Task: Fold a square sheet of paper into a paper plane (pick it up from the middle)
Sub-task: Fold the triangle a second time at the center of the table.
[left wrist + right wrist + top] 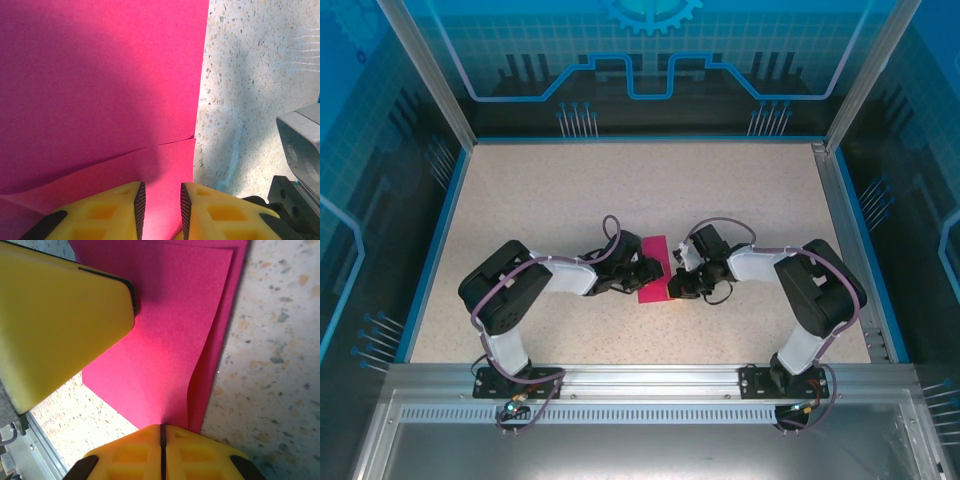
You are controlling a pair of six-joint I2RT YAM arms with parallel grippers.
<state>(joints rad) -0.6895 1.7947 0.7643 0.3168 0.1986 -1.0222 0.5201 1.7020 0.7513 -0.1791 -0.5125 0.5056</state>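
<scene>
A magenta-pink sheet of paper [654, 268], folded into layers, lies flat at the middle of the speckled table [560, 190] between both grippers. My left gripper [639, 274] reaches in over its left edge to the middle. In the left wrist view its jaws [162, 192] stand a narrow gap apart over the paper [100, 75], where a layer edge runs across. My right gripper [676, 285] is at the paper's right edge. In the right wrist view it [161, 427] is shut on a raised flap of the paper [170, 330]. A yellow left finger [60, 315] hangs over the sheet.
Blue-rimmed walls and metal posts [428, 75] fence the table. A metal rail [640, 378] carrying both arm bases runs along the near edge. Part of the right arm's grey body [300, 145] sits close beside the left gripper. Bare tabletop stretches behind the paper.
</scene>
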